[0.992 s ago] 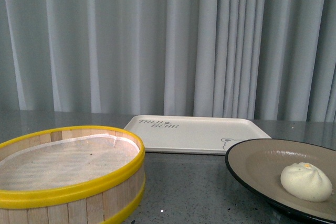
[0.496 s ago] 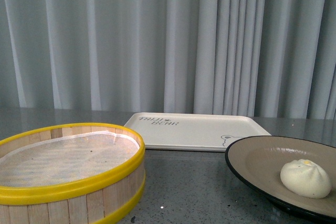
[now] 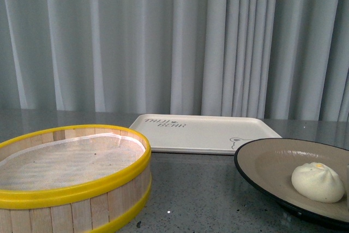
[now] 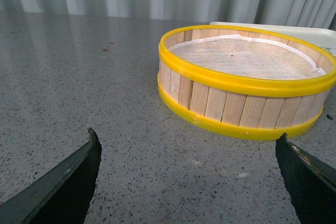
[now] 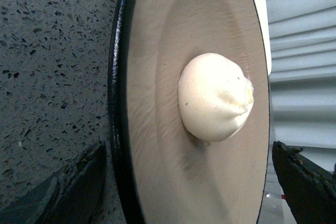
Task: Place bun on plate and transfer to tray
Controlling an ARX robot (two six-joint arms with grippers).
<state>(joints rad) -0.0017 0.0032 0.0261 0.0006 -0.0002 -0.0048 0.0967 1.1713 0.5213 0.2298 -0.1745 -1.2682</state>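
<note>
The cream-white bun (image 3: 318, 182) with its pleated top lies inside the beige, black-rimmed plate (image 3: 267, 162) at the front right of the table. In the right wrist view the bun (image 5: 215, 95) rests near the middle of the plate (image 5: 152, 103). My right gripper (image 5: 189, 153) is open, one finger outside the black rim and the other past the far rim, with the plate between them. The cream tray (image 3: 202, 132) with dark lettering lies behind, flat on the table. My left gripper (image 4: 188, 141) is open over bare table and holds nothing. Only the edge of my right gripper shows in the front view, at the right border.
A yellow-rimmed wooden steamer basket (image 3: 71, 178) lined with white paper stands at the front left; in the left wrist view the basket (image 4: 247, 72) is just beyond the left fingers. Grey curtains hang behind the speckled grey table (image 4: 79, 77).
Everything sits slightly higher in the front view than a second ago, so the view has shifted a little. The bun stays on the plate; basket and tray keep their places.
</note>
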